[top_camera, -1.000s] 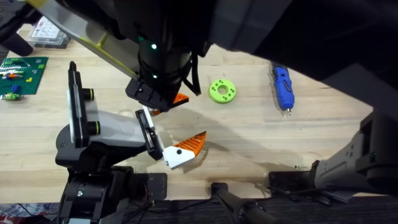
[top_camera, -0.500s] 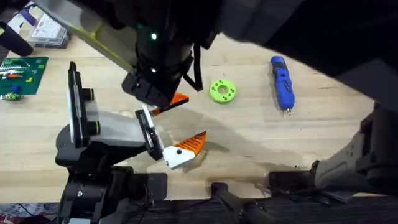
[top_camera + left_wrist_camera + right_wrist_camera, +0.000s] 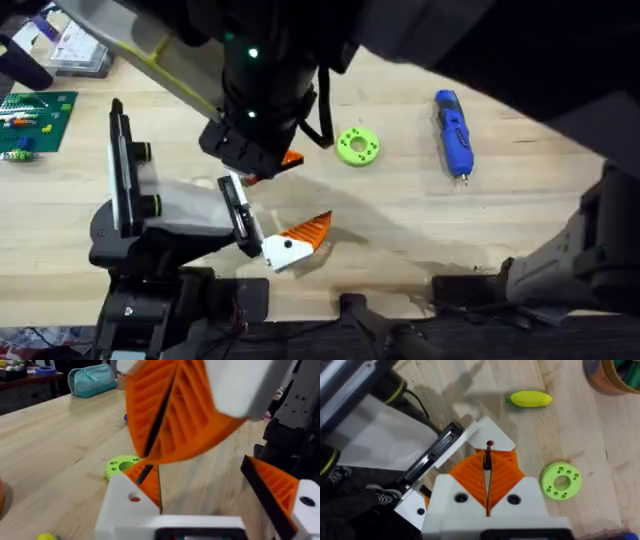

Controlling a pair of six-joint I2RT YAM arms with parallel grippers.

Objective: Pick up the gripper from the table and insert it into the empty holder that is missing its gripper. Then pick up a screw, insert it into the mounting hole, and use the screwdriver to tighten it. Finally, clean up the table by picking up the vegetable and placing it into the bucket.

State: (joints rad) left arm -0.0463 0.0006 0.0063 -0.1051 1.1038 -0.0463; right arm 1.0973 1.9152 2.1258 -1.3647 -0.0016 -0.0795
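Observation:
My right gripper point(image 3: 487, 455) hangs over the upper end of the holder point(image 3: 432, 455), shut on a thin dark screw point(image 3: 488, 457). The screw's tip sits at the small hole in the white base of the gripper point(image 3: 485, 430). This orange ribbed gripper point(image 3: 131, 505) stands close in the left wrist view, with the right gripper point(image 3: 147, 460) coming down onto it. The twin finger point(image 3: 300, 238) with the black dot sits at the holder's other end. The blue screwdriver point(image 3: 455, 133) lies at the right. The yellow vegetable point(image 3: 530, 398) lies near the orange bucket point(image 3: 615, 375).
A lime-green ring point(image 3: 358, 146) lies between the holder and the screwdriver. The light-grey gripper body with its black frame point(image 3: 125, 175) fills the left front. A green brick plate point(image 3: 35, 115) and a clear box point(image 3: 75, 50) sit at the far left. Dark arm links cover the table's far side.
The dark wrist over the holder drifted slightly up and left, then back. The orange piece beneath it tilted a little. Everything else stayed put.

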